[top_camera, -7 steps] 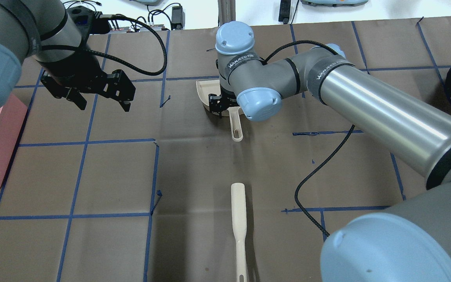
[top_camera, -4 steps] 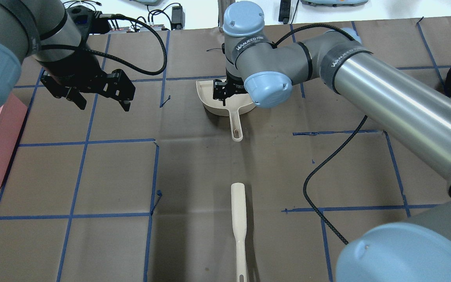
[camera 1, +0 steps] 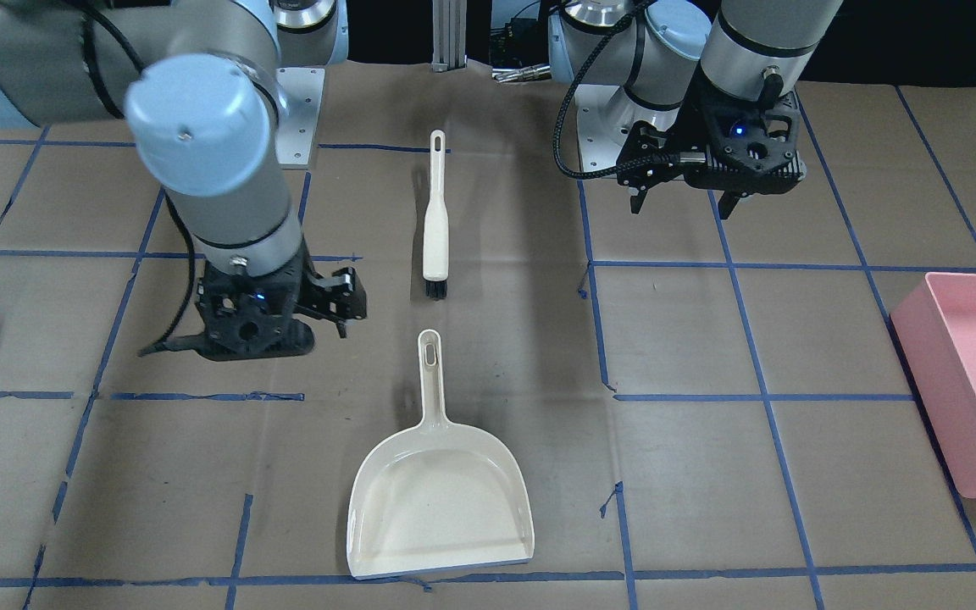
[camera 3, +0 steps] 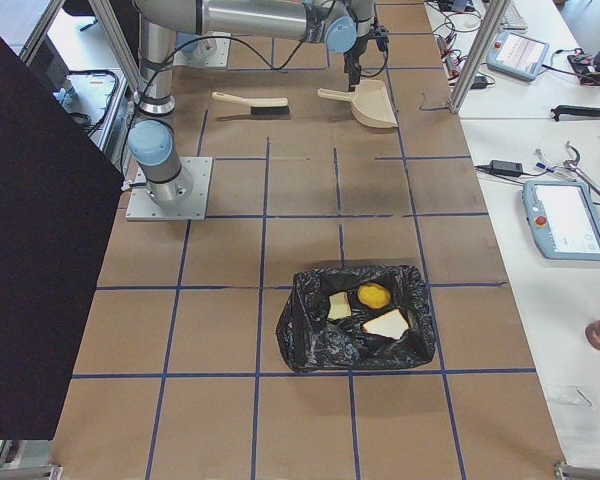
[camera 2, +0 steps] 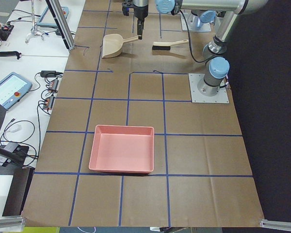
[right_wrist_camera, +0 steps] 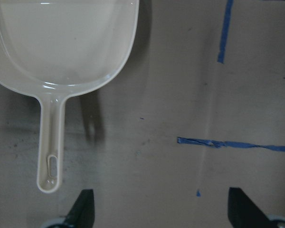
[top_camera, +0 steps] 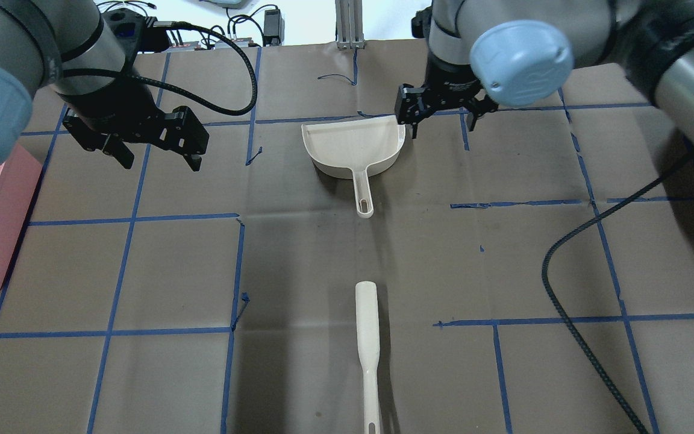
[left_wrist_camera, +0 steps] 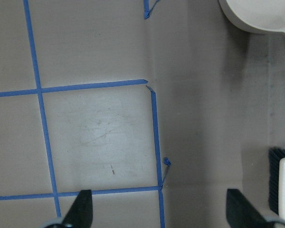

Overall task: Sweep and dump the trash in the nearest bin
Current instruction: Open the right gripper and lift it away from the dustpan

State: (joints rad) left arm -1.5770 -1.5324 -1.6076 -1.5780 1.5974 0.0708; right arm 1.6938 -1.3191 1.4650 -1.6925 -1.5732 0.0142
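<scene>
Your right gripper (top_camera: 440, 117) points straight down in the upper middle of the overhead view, jaws wide and empty, just beside the upper-right corner of the dustpan (top_camera: 353, 144). Your left gripper (top_camera: 161, 161), upper left, is likewise spread and holds nothing. The dustpan is smooth cream plastic, bare inside. The matching brush (top_camera: 368, 337) lies below it, its black bristles hidden overhead but plain from the front. Only the right side view shows the trash (camera 3: 373, 296): a potato lump and two bread pieces inside the crinkled black-bagged bin (camera 3: 312, 338).
</scene>
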